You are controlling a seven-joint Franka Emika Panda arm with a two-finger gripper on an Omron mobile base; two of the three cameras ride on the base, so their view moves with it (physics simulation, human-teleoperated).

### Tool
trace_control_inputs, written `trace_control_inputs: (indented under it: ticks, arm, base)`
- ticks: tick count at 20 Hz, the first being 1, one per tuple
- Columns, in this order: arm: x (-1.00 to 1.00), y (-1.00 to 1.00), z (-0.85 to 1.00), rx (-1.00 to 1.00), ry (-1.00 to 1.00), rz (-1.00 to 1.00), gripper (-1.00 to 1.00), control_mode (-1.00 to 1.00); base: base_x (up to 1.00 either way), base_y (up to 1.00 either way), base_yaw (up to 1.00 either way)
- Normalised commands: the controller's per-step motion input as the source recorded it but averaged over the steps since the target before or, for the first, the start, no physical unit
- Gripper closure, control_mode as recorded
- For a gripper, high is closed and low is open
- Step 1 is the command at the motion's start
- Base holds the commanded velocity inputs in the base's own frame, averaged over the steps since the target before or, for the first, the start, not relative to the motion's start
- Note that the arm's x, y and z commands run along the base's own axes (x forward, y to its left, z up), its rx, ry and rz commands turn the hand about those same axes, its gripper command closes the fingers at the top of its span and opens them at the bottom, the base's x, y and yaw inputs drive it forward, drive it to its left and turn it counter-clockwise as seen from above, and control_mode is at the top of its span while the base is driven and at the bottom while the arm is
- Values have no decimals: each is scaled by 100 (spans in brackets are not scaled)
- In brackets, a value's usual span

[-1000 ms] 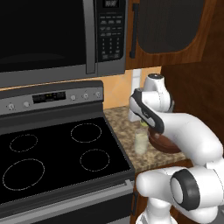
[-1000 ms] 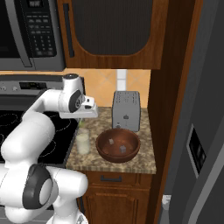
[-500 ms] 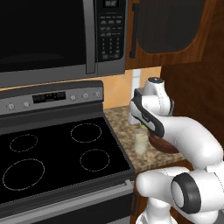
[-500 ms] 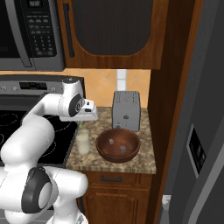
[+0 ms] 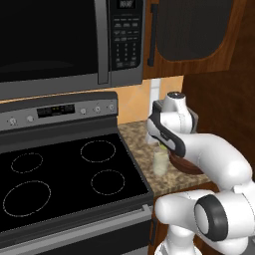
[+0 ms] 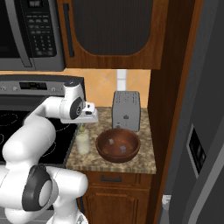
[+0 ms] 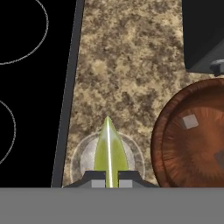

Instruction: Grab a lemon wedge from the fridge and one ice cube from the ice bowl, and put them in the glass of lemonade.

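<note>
My gripper [image 7: 110, 177] is shut on the lemon wedge [image 7: 109, 148], a small yellow-green slice pointing away from the fingers. It hangs directly over the glass of lemonade [image 7: 85, 159], which stands on the speckled counter beside the stove. From the right base view the gripper [image 6: 82, 127] hovers just above the glass [image 6: 83, 142]. The ice bowl [image 6: 118, 155] sits to the right of the glass with two pale ice cubes [image 6: 112, 141] inside. In the left base view the glass [image 5: 159, 163] shows below the hand and the arm partly hides the bowl [image 5: 182, 164].
A steel toaster [image 6: 126, 110] stands behind the bowl against the wall. The black stovetop [image 5: 64, 174] lies left of the glass, with the microwave [image 5: 60, 45] above it. The grey fridge [image 6: 205, 144] rises at the right beyond a wooden panel.
The hand has sunk slightly towards the glass, keeping hold of the wedge. Glass, bowl and cubes have stayed put.
</note>
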Motion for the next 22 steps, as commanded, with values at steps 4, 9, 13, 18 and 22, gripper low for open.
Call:
trace_control_inputs:
  ticks: [4,9,13,18,22]
  arm:
    - [0,0,-4,0,0,0,100,-100]
    - [-3,0,0,0,0,0,100,-100]
    - [0,0,0,0,0,0,100,-100]
    - [0,0,0,0,0,0,-100,-100]
    - [0,0,0,0,0,0,-100,-100]
  base:
    - [0,0,0]
    - [0,0,0]
    - [0,0,0]
    - [0,0,0]
    - [0,0,0]
